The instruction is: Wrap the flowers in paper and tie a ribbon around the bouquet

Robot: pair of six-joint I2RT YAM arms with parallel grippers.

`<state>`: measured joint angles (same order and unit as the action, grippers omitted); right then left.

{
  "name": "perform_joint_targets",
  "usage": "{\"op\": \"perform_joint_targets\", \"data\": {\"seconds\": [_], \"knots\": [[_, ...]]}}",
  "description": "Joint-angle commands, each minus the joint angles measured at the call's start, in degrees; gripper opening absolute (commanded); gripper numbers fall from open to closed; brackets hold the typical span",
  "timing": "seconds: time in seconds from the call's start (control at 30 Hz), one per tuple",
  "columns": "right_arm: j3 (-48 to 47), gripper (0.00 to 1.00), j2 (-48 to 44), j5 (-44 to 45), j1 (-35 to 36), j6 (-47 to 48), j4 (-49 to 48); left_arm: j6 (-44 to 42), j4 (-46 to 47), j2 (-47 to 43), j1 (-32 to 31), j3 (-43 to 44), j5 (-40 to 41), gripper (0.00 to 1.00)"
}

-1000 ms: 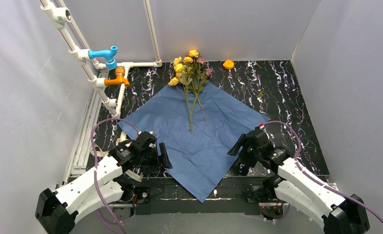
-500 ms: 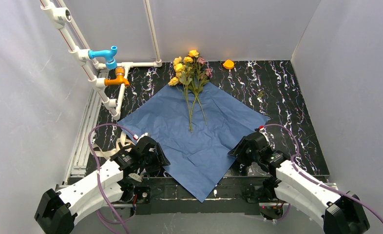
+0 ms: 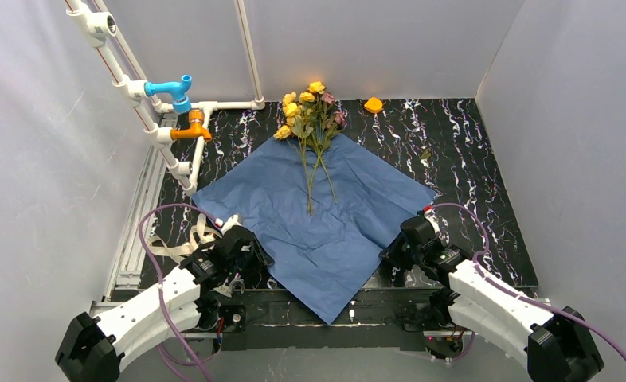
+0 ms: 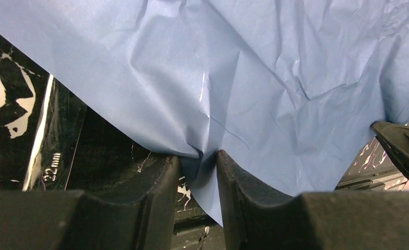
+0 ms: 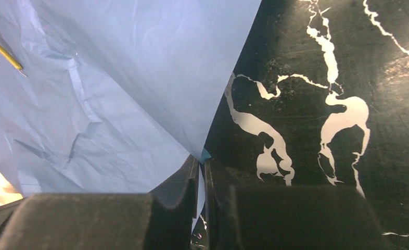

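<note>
Left wrist: left gripper (image 4: 194, 164) pinches the paper (image 4: 254, 78); right gripper (image 5: 202, 166) does too.

Dried flowers (image 3: 311, 119) atop creased blue paper (image 3: 326, 235)

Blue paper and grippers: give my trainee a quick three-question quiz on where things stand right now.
1. True or false: the roses lie with their stems on the blue paper.
2. The beige ribbon lies off the paper, on which side of it?
3. What do the left gripper and right gripper each pinch? A) the paper's edge B) the ribbon C) a stem
Key: 1 true; 2 left; 3 A.
</note>
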<state>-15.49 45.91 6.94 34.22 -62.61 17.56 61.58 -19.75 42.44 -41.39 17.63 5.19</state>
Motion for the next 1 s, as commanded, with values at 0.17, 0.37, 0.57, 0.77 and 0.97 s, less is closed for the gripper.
{"op": "perform_joint_targets", "data": {"seconds": [0.17, 0.37, 0.57, 0.77, 0.97], "knots": [[-0.91, 0.01, 0.08, 3.95, 0.24, 1.57, 3.18, 0.13, -1.09, -1.97, -0.27, -0.08, 5.75, 0.0], [-3.63, 0.01, -1.49, 7.31, 0.19, 2.09, 7.28, 3.51, -9.99, -2.16, -0.25, 2.6, 6.27, 0.0], [-5.57, 0.01, -1.74, 8.35, 0.24, 2.72, 9.57, 5.57, -15.67, -2.98, -0.22, 4.43, 4.91, 0.0], [-8.85, 0.01, 2.44, 6.25, 0.24, 1.62, 10.55, -21.0, -21.02, 1.78, -1.4, 20.41, -3.11, 0.67], [-10.51, 0.01, 3.82, 7.5, 0.24, 1.93, 12.29, -47.94, -24.53, 14.39, -24.82, 35.0, 10.53, 0.65]]}}
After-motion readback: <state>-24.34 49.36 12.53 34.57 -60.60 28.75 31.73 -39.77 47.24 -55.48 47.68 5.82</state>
